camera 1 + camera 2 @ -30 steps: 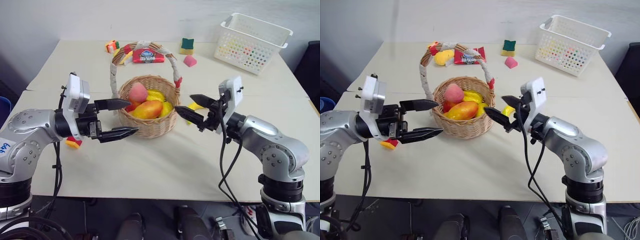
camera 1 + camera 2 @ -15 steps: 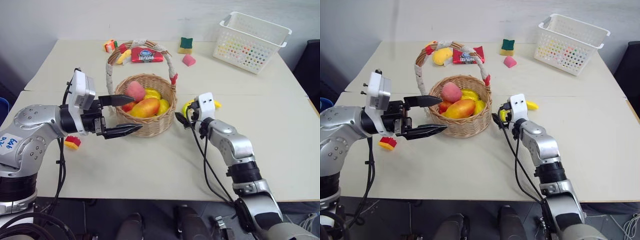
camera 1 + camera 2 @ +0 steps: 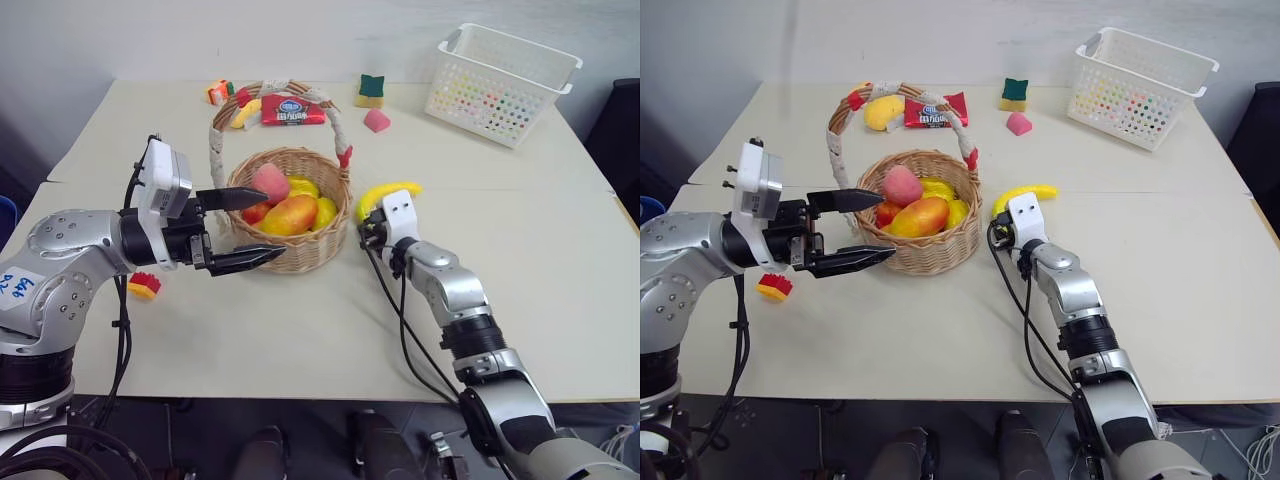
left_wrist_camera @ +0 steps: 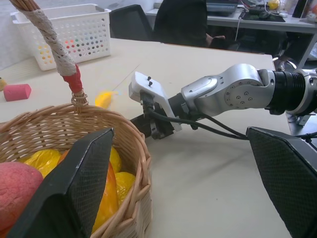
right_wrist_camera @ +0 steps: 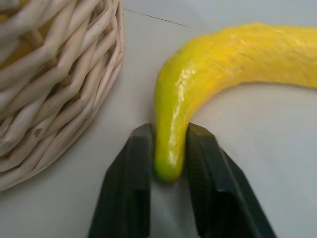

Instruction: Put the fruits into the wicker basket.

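- The right end effector (image 5: 168, 163) is pinching the green-tipped end of the banana (image 3: 388, 192), which is lying on the surface (image 3: 300, 330) just right of the wicker basket (image 3: 300, 250).
- The left end effector (image 3: 245, 228) is hovering wide open at the basket's left rim, one finger over the fruit, the other outside the wall.
- The basket is holding a peach (image 3: 271, 183), a mango (image 3: 294, 214) and yellow pieces, and its wrapped handle (image 3: 222, 130) is arching above them.
- A red-and-yellow block (image 3: 145, 285) is lying at the near left.
- A red snack packet (image 3: 293, 110), a pink piece (image 3: 377, 121) and a green-and-yellow block (image 3: 373, 91) are sitting far behind the basket.
- A white plastic basket (image 3: 500, 72) is standing at the far right.
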Robot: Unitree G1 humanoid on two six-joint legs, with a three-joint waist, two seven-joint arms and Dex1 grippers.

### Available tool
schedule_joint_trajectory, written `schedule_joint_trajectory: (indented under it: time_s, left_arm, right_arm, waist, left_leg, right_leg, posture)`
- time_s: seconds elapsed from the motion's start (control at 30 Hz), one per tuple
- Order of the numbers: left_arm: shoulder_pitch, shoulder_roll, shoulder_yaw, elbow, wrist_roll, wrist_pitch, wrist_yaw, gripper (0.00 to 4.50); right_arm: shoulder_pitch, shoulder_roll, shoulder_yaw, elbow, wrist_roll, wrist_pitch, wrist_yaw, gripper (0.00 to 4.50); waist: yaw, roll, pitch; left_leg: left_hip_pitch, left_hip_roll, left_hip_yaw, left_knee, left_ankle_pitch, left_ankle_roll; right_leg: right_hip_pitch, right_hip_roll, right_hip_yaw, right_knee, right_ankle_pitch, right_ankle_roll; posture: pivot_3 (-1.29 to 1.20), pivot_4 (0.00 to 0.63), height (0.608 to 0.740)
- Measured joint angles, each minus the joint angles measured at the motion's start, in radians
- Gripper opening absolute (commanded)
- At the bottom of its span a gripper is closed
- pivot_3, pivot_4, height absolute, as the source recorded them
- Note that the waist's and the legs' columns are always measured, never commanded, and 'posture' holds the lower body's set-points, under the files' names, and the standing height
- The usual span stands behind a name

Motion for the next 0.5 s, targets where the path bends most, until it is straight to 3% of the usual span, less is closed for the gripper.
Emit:
schedule_joint_trajectory:
  time_s: [0.23,0.37,0.5]
  left_arm:
    - [-0.006,-0.002,0.001,0.003,0.000,0.000,0.000,4.50]
    - [-0.006,-0.002,0.010,0.011,-0.002,0.001,0.001,4.50]
    - [-0.012,-0.002,0.013,0.035,-0.002,0.002,0.000,4.50]
  right_arm:
    - [0.130,-0.077,-0.091,-0.320,0.077,0.143,0.027,0.01]
    - [0.213,-0.227,-0.172,-0.653,0.288,0.338,0.173,0.01]
    - [0.215,-0.306,-0.199,-0.829,0.515,0.533,0.273,0.01]
  waist:
    - [0.009,0.000,0.000]
    - [0.017,0.000,0.000]
    - [0.012,0.000,0.000]
  left_leg:
    - [-0.001,-0.001,-0.001,0.000,0.000,0.000]
    - [-0.001,0.000,-0.001,0.000,-0.001,0.001]
    - [0.001,0.001,-0.001,0.000,-0.001,0.001]
  right_leg:
    - [0.000,-0.001,0.000,-0.001,0.000,0.000]
    - [0.000,0.000,-0.001,-0.001,0.000,0.000]
    - [0.001,0.000,0.000,-0.001,0.000,0.000]
  posture:
    - [0.00,0.150,0.740]
    - [0.00,0.150,0.740]
    - [0.00,0.150,0.740]
